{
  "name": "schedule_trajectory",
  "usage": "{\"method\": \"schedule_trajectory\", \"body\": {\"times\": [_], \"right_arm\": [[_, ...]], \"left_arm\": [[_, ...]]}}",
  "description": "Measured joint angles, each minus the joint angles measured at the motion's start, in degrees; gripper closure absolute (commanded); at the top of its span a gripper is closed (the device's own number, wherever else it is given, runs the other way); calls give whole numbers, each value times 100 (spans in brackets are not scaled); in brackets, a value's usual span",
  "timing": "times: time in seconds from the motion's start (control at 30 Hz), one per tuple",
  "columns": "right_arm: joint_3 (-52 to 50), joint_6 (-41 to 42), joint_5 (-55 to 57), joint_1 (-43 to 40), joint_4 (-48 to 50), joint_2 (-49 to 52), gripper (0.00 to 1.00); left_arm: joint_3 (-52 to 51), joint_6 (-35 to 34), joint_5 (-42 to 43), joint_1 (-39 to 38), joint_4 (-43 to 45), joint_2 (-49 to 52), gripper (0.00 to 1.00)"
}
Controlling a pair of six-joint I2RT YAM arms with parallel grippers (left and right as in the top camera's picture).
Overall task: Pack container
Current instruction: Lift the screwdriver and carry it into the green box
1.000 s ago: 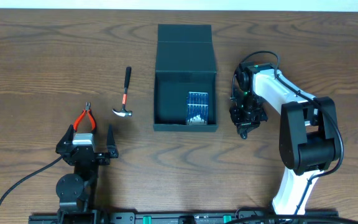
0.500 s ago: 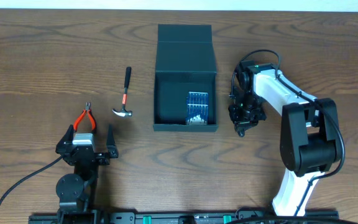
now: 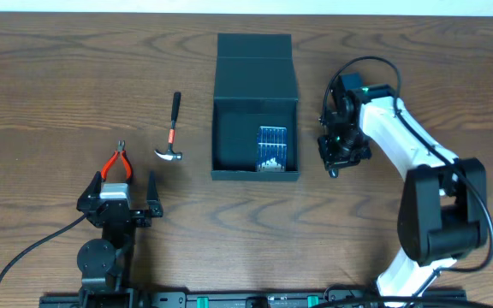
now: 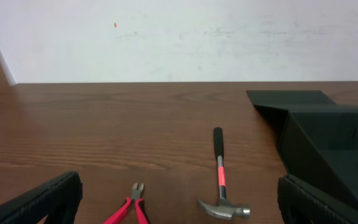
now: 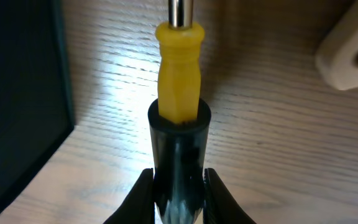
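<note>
Only the right arm (image 3: 400, 137) really moved. The right gripper (image 5: 179, 186), clamped on a yellow-and-black screwdriver (image 5: 178, 74), slid a little toward the far side of the table beside the box (image 3: 255, 128). The elbow swung out to the right and back toward the front edge.

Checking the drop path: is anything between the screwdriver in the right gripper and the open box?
Nothing on the table lies between the right gripper, shut on the screwdriver, and the box. Only the box's own side wall separates them. Inside, a blue case occupies that side.
</note>
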Motion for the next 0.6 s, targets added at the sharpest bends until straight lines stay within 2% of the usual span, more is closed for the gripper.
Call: {"method": "schedule_trajectory", "body": {"times": [0.6], "right_arm": [[0,472,-254,50,-192,-1676,99]], "left_arm": [[0,0,0,0,0,0,2]]}}
